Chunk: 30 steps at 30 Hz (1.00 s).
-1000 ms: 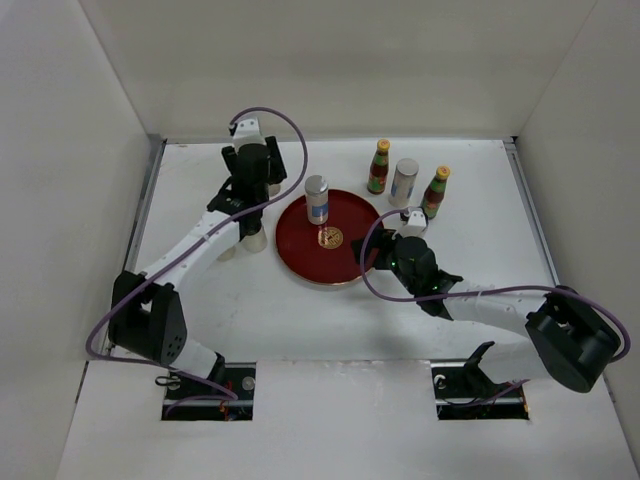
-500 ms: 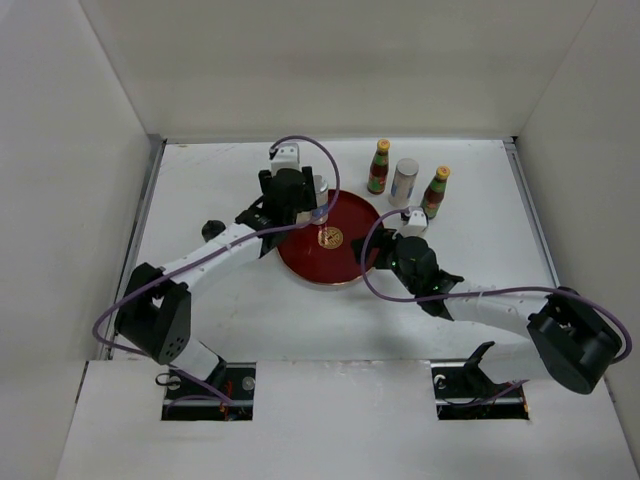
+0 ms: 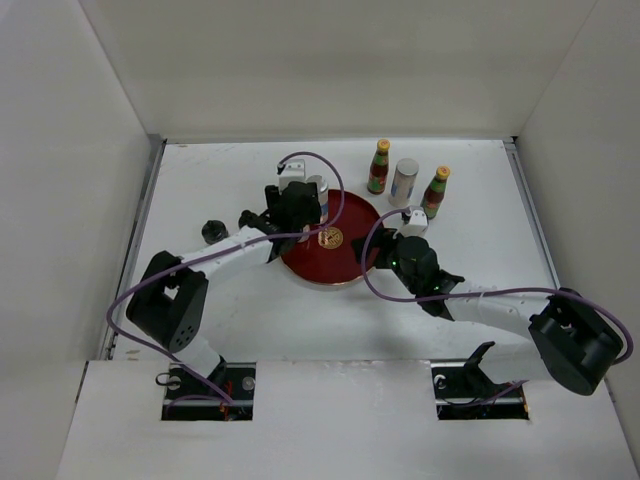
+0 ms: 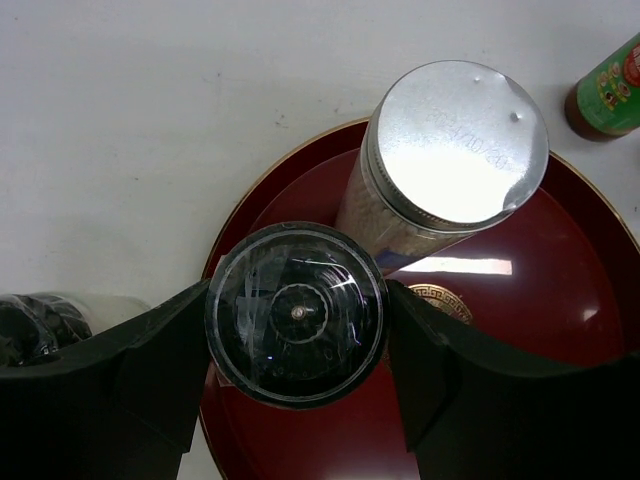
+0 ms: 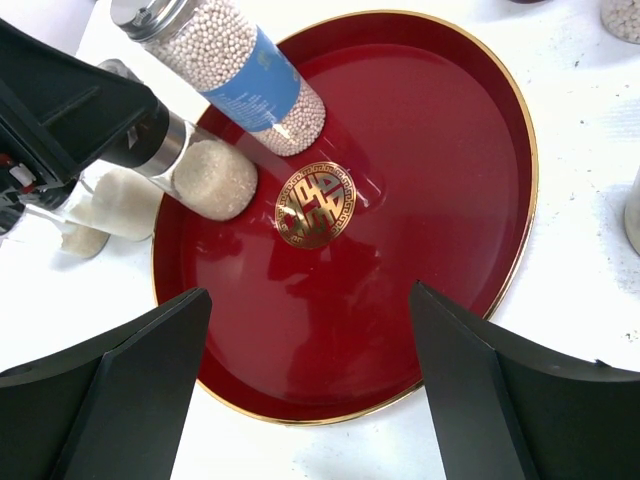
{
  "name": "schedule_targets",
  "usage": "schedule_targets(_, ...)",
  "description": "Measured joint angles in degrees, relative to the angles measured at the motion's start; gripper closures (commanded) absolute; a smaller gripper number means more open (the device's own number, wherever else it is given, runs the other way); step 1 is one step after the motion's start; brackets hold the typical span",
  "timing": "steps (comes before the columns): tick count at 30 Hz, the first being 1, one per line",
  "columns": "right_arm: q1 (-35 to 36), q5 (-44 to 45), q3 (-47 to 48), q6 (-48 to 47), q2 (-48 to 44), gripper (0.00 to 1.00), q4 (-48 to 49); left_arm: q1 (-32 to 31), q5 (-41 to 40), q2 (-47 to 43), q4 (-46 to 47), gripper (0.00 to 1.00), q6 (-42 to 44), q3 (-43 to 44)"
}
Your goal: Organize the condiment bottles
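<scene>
My left gripper [image 4: 296,312] is shut on a short glass jar with a dark lid [image 4: 296,290]. It holds the jar upright over the left part of the round red tray [image 3: 345,265]. The jar's base of white grains [image 5: 212,180] sits at the tray floor beside a silver-topped shaker [image 4: 455,140] standing on the tray. My right gripper [image 5: 310,300] is open and empty above the tray's near right part. Behind the tray stand two yellow-capped sauce bottles [image 3: 379,166] [image 3: 436,190] with a second shaker [image 3: 405,181] between them.
Another dark-lidded jar [image 3: 212,231] stands on the table left of the tray, and it also shows in the left wrist view [image 4: 40,322]. More pale jars [image 5: 115,205] stand just off the tray's left rim. White walls enclose the table on three sides.
My left arm has swung from the back left of the table rightwards and down to the tray's left part, beside the shaker. My right arm has not moved.
</scene>
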Motion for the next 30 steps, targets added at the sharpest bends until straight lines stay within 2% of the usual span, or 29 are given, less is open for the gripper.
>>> schedule_targets(3, 0.0, 0.0, -0.02, 0.0, 0.0, 0.13, 0.0, -0.26, -0.46, -0.04, 1.2, 0.2, -0.22, -0.79)
schedule_targets(6, 0.0, 0.0, 0.0, 0.0, 0.0, 0.13, 0.0, -0.28, -0.61, -0.52, 2.23, 0.15, -0.26, -1.64)
schedule_targets(11, 0.0, -0.02, 0.0, 0.0, 0.0, 0.13, 0.0, -0.28, -0.66, -7.76, 2.08, 0.19, -0.26, -5.22)
schedule_targets(19, 0.0, -0.04, 0.0, 0.0, 0.07, 0.12, 0.02, 1.33, -3.93, -26.73, -1.95, 0.22, -1.57, -9.84)
schedule_targets(23, 0.0, -0.07, 0.0, 0.0, 0.31, 0.12, 0.02, 5.01, -4.48, -27.3, -5.75, 0.22, -2.51, -11.47)
schedule_targets(30, 0.0, -0.07, 0.0, -0.02, 0.31, 0.11, 0.02, 8.48, -3.23, -20.65, -7.61, 0.22, -2.73, -13.11)
